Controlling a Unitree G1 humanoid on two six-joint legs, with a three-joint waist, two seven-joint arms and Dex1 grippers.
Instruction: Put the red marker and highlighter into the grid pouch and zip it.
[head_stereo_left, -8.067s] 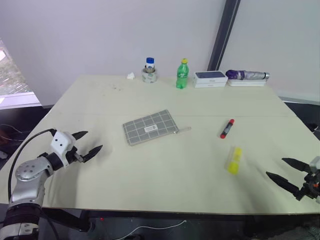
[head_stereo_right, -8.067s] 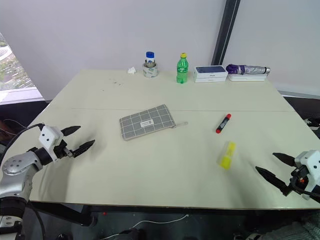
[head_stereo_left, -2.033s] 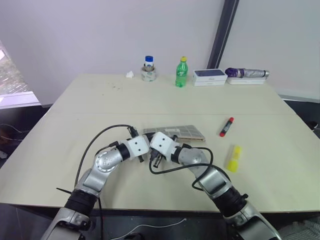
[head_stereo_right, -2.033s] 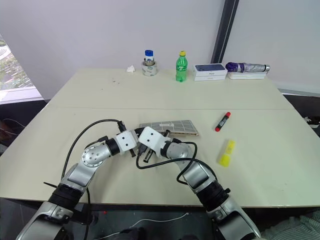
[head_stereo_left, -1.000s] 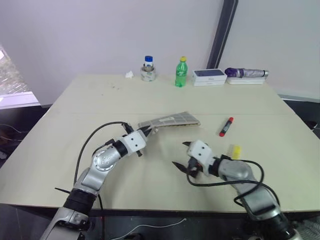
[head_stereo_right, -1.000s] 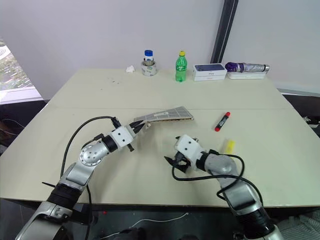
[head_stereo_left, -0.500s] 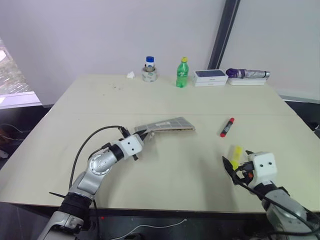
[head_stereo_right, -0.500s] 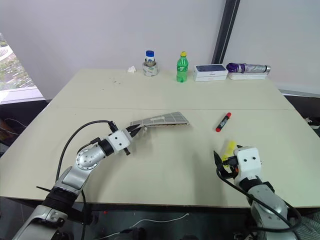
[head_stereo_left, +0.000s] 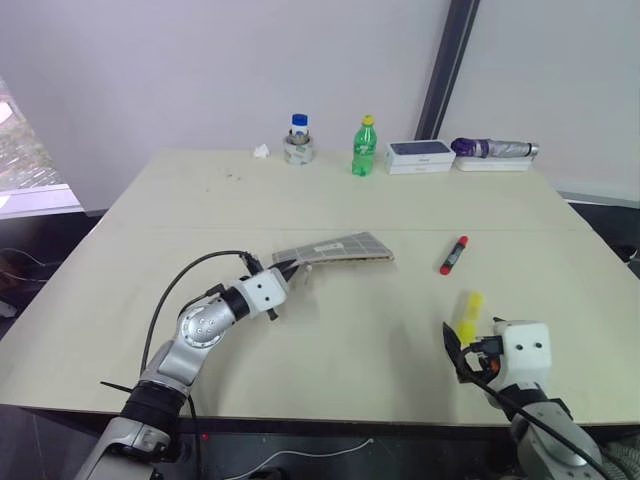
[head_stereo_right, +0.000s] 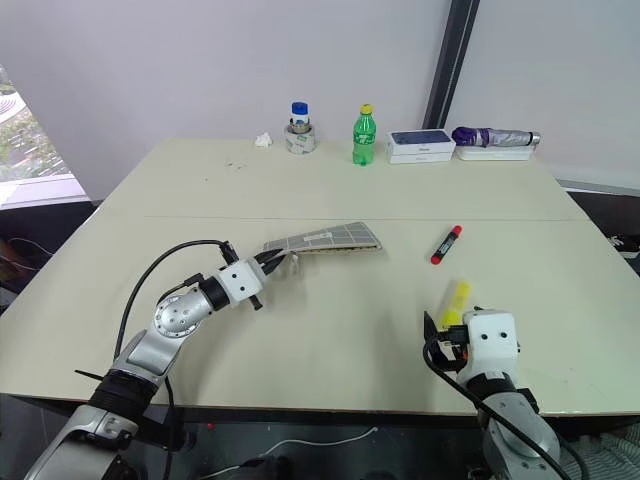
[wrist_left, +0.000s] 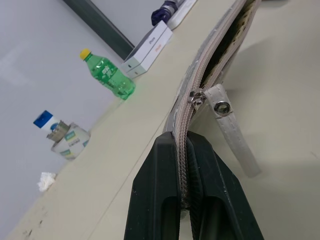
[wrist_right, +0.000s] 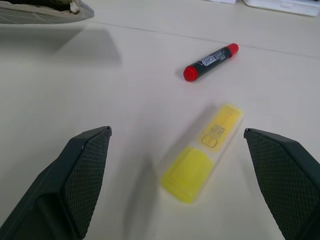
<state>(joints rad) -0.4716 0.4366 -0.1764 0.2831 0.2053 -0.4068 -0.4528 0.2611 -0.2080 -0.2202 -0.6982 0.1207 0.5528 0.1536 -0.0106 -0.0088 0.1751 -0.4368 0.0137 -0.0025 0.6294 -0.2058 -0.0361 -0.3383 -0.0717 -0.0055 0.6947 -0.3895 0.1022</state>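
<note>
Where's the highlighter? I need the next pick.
The highlighter lies on the table's right side, just ahead of the open right gripper, nearer than the red marker.

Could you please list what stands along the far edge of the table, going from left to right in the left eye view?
Crumpled white tissue → blue-capped jar → green bottle → flat phone box → purple folded umbrella.

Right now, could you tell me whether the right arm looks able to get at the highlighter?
Probably yes. The right gripper points at the highlighter with its fingers wide open on either side, and only bare table lies between. The red marker lies farther off.
</note>
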